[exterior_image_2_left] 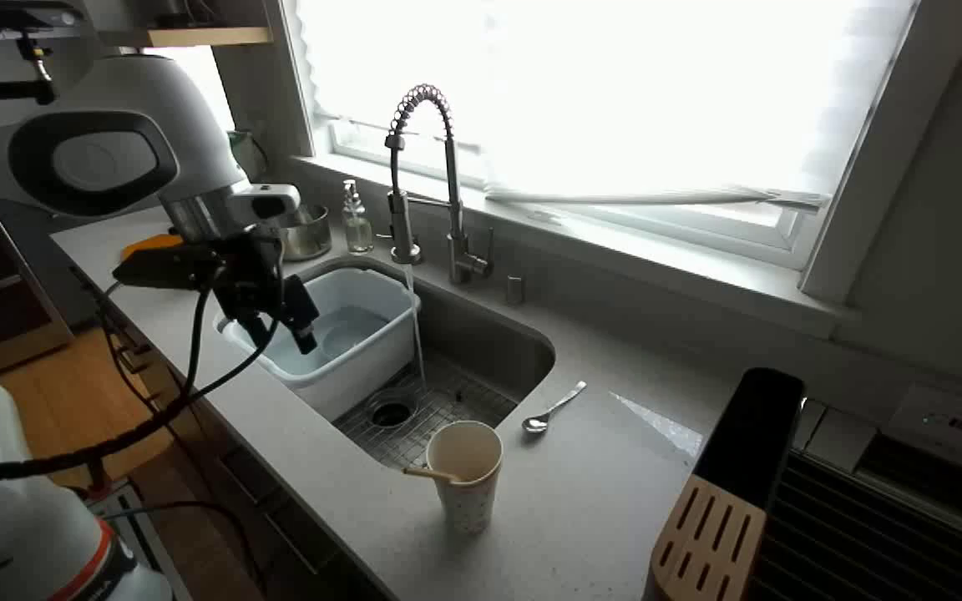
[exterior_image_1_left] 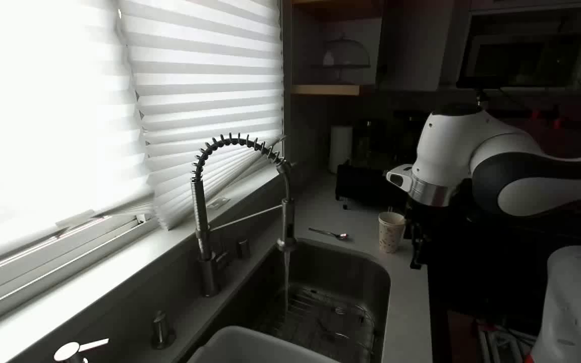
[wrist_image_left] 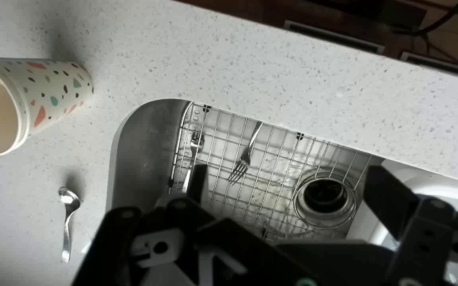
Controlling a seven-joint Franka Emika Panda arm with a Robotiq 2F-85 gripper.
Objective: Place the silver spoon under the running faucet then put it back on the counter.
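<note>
The silver spoon (exterior_image_2_left: pixel 564 401) lies on the counter (exterior_image_2_left: pixel 581 517) beside the sink's end; it also shows in an exterior view (exterior_image_1_left: pixel 329 233) and at the lower left of the wrist view (wrist_image_left: pixel 68 226). The faucet (exterior_image_2_left: pixel 400 217) has a coiled spring neck, and a thin water stream (exterior_image_2_left: pixel 417 334) falls from it into the sink; the faucet also shows in an exterior view (exterior_image_1_left: pixel 288 222). My gripper (exterior_image_2_left: pixel 285 334) is above the sink side of the counter, well apart from the spoon. In the wrist view my gripper (wrist_image_left: pixel 286 180) is open, its fingers wide apart with nothing between them.
A patterned paper cup (exterior_image_2_left: pixel 468 492) stands on the counter near the spoon. A pale plastic tub (exterior_image_2_left: pixel 364 376) fills part of the sink. Forks (wrist_image_left: pixel 245 155) lie on the sink's wire rack. A black and wooden block (exterior_image_2_left: pixel 715 534) stands beyond the spoon. A soap bottle (exterior_image_2_left: pixel 356 225) and metal pot (exterior_image_2_left: pixel 310 236) stand behind.
</note>
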